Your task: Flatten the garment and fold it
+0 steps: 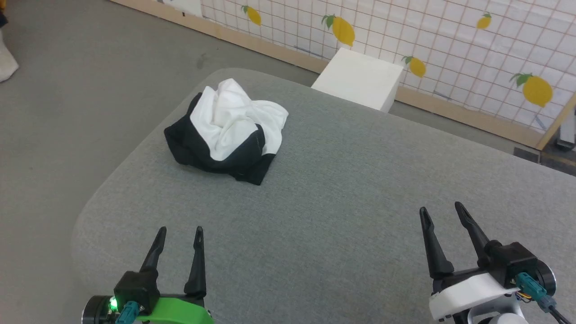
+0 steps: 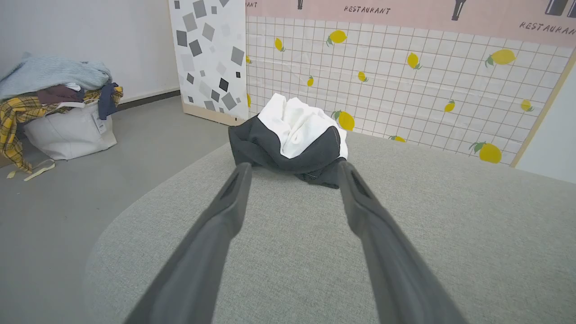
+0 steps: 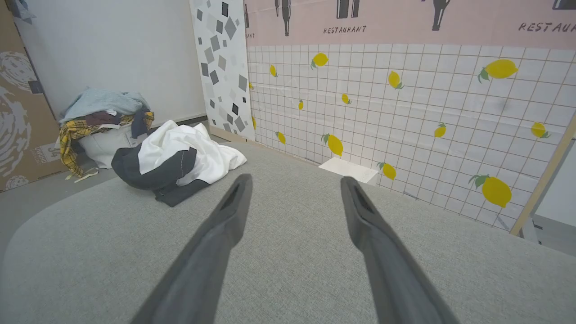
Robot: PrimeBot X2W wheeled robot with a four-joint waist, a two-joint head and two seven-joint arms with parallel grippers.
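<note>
Crumpled garment point(image 1: 227, 130) at eleven o'clock
Likely soft and light; pinch the black edge point(image 1: 252, 174). Both jaws wide, empty.

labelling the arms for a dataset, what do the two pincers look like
Both have two long, slim, dark fingers tapering to points, on black blocks. The left pincer has a bright green wrist shell, a small lit green light and a teal plug. The right pincer has a white wrist shell and a teal connector with a thin dark cable.
</note>
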